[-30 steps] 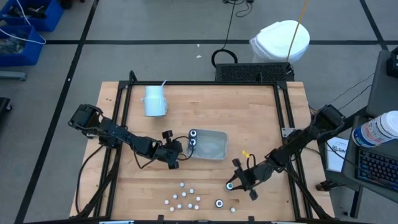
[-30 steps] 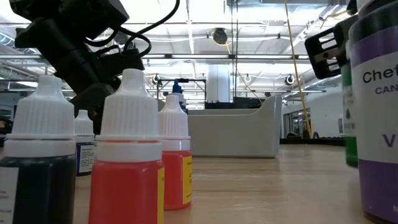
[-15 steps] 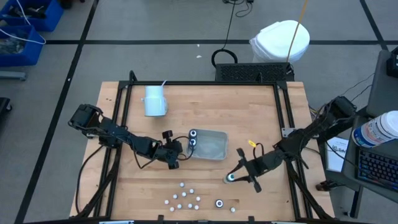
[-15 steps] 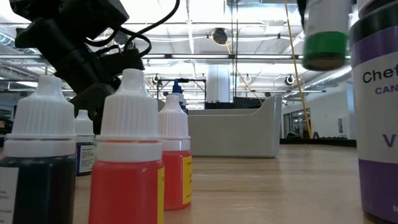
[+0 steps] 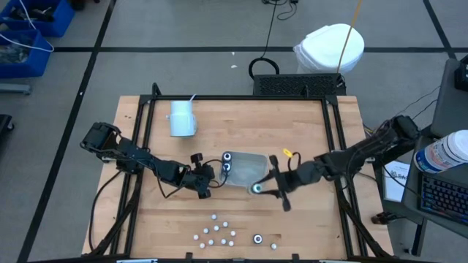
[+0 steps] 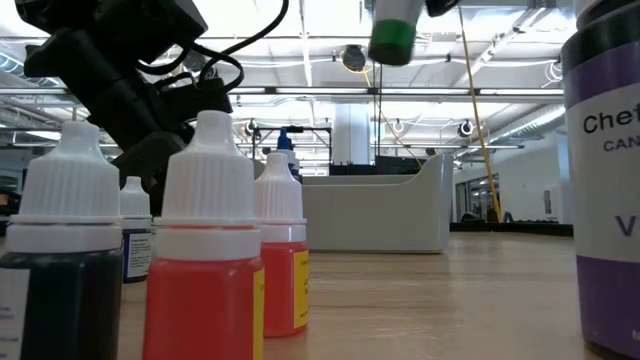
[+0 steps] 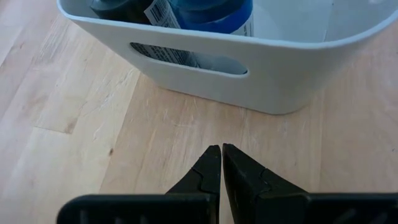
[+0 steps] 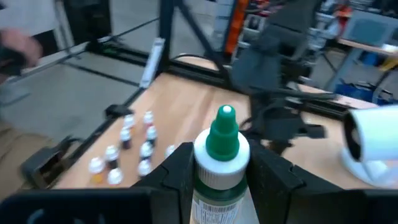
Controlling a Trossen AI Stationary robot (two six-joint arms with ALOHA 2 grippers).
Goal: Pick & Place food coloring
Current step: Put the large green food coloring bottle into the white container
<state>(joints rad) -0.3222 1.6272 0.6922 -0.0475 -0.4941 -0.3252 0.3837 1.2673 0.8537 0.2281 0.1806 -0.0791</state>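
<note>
A: What's the right end effector got?

B: A green-capped bottle clamped upright, at centre frame over the tray's lower right corner.

A: And the drop?

B: Tray lies just up-left; two bottles sit at its left end. Left end effector rests pinched, empty, beside it. The tray floor is in view.

A robotics lab or industrial workshop hall. The low view looks past the wooden table into a large open room with exposed ceiling trusses, strip lights and hanging cables. From above, the table sits on a grey floor marked with dark tape lines; a blue crate of cables lies at 10 o'clock and a keyboard at 3 o'clock.
</note>
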